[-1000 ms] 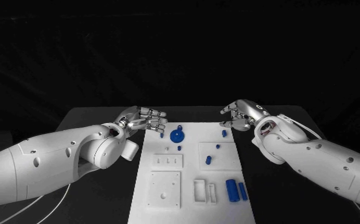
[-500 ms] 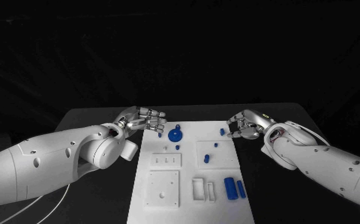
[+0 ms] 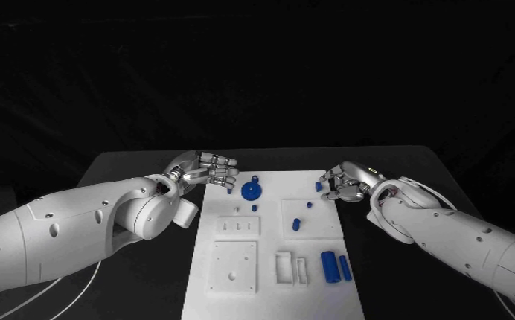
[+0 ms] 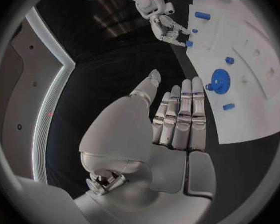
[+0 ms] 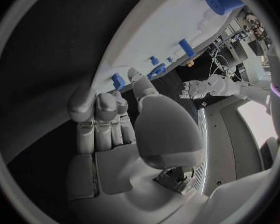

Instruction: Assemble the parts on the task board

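Silver fingers of both left hand (image 3: 204, 168) and right hand (image 3: 345, 182) loosely apart, empty.

The right hand (image 5: 124, 129) is hovering empty over the black table (image 5: 47, 59), fingers extended toward the task board (image 5: 171, 20), just beside a small blue part (image 5: 118, 80).

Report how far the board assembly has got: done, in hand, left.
Done: hard to say; a blue gear sits on the task board, though whether it is seated cannot be told. In hand: nothing. The left hand hovers empty at the board's far left corner, and the right hand is beside a small blue peg at the far right edge. Left: the two blue cylinders and the smaller pegs lie loose.
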You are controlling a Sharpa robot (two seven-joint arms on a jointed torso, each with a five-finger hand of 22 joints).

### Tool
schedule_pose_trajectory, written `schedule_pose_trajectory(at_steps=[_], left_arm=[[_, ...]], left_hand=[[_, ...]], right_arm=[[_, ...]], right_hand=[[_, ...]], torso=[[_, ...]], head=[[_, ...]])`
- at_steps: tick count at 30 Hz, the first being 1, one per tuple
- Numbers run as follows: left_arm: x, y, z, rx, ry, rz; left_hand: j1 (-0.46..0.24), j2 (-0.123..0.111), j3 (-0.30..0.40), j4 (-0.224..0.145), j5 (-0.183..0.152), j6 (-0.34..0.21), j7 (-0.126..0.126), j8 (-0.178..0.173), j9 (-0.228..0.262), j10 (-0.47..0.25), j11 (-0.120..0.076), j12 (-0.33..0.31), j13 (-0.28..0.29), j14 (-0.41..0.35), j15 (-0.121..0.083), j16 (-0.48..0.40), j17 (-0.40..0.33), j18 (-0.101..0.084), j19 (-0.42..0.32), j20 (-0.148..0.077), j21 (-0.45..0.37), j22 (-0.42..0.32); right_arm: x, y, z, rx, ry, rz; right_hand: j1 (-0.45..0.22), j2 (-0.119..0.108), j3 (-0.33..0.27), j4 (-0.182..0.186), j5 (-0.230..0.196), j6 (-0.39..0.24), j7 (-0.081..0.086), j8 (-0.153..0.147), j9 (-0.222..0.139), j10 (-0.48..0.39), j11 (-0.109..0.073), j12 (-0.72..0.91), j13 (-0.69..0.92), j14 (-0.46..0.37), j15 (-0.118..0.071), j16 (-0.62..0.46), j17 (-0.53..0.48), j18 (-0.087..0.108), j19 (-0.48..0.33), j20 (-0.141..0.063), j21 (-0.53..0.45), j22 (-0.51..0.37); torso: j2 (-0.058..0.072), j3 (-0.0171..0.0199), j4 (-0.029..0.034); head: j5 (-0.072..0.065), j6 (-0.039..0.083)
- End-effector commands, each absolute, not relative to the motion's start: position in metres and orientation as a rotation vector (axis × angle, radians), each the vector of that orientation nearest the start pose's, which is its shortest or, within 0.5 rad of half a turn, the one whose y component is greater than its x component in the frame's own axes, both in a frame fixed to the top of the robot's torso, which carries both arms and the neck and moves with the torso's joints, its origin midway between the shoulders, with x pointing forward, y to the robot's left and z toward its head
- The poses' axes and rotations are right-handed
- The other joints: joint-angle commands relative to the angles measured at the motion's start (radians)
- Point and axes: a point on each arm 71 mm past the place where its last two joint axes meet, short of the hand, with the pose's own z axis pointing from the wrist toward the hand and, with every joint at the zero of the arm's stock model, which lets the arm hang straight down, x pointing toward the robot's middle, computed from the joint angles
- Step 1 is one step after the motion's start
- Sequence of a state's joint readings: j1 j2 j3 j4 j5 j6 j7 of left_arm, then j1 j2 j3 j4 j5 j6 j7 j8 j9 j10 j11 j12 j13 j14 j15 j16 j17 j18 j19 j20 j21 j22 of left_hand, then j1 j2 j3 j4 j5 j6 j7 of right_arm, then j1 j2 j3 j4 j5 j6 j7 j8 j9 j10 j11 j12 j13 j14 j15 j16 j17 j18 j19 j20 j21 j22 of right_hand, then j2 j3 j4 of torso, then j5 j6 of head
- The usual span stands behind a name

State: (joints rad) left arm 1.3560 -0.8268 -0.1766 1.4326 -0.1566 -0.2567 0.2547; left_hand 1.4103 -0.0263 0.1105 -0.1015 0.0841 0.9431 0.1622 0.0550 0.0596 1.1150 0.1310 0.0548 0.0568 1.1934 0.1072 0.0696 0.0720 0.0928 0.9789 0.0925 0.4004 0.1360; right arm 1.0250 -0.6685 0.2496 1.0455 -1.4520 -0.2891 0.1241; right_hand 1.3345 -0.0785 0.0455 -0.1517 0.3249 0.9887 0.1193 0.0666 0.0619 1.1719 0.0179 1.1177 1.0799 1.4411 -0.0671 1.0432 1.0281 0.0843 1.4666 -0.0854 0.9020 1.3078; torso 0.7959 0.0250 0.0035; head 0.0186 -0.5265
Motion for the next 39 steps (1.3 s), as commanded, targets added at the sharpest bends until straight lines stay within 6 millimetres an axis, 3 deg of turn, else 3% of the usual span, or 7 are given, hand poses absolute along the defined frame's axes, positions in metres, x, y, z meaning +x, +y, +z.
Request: schedule_pose_trajectory(at_steps=[1,24,39], left_arm=[[0.514,0.222,-0.161,-0.888,1.604,-1.387],[0.514,0.222,-0.161,-0.886,1.610,-1.386],[0.514,0.221,-0.161,-0.885,1.613,-1.386]], left_hand=[[-0.007,0.000,0.005,0.000,0.005,-0.001,-0.005,0.005,0.001,-0.009,0.001,0.005,0.001,-0.005,0.002,-0.002,0.002,0.006,-0.004,-0.001,0.003,0.000],[-0.007,0.001,0.004,0.000,0.005,-0.002,-0.005,0.005,0.001,-0.009,0.002,0.005,0.001,-0.005,0.002,-0.002,0.002,0.006,-0.005,0.000,0.005,0.000],[-0.007,0.001,0.004,0.000,0.005,-0.002,-0.005,0.005,0.001,-0.009,0.002,0.005,0.001,-0.005,0.002,-0.002,0.002,0.006,-0.005,0.000,0.005,0.000]], right_arm=[[0.557,-0.262,-0.215,0.060,1.555,0.608],[0.564,-0.258,-0.223,0.093,1.559,0.581],[0.564,-0.250,-0.226,0.078,1.597,0.603]], right_hand=[[-0.010,0.000,0.015,0.000,-0.006,0.010,0.000,-0.006,-0.001,-0.003,-0.003,0.000,0.001,0.002,0.008,0.006,0.002,0.004,0.023,0.008,0.004,0.115],[-0.022,0.001,0.037,0.007,-0.013,0.029,-0.001,-0.005,0.000,-0.002,-0.004,0.002,0.002,0.003,0.007,0.008,0.006,0.005,0.023,0.008,0.003,0.114],[-0.032,0.017,0.050,-0.015,-0.023,0.063,-0.016,-0.005,0.000,-0.001,-0.015,0.005,0.008,0.003,-0.001,0.007,0.008,-0.002,0.021,0.000,0.006,0.115]], torso=[[0.000,-0.0012,0.0006],[-0.002,-0.0026,-0.0035],[-0.003,-0.0024,-0.0036]], head=[[0.003,-0.002],[0.006,-0.013],[0.006,-0.017]])
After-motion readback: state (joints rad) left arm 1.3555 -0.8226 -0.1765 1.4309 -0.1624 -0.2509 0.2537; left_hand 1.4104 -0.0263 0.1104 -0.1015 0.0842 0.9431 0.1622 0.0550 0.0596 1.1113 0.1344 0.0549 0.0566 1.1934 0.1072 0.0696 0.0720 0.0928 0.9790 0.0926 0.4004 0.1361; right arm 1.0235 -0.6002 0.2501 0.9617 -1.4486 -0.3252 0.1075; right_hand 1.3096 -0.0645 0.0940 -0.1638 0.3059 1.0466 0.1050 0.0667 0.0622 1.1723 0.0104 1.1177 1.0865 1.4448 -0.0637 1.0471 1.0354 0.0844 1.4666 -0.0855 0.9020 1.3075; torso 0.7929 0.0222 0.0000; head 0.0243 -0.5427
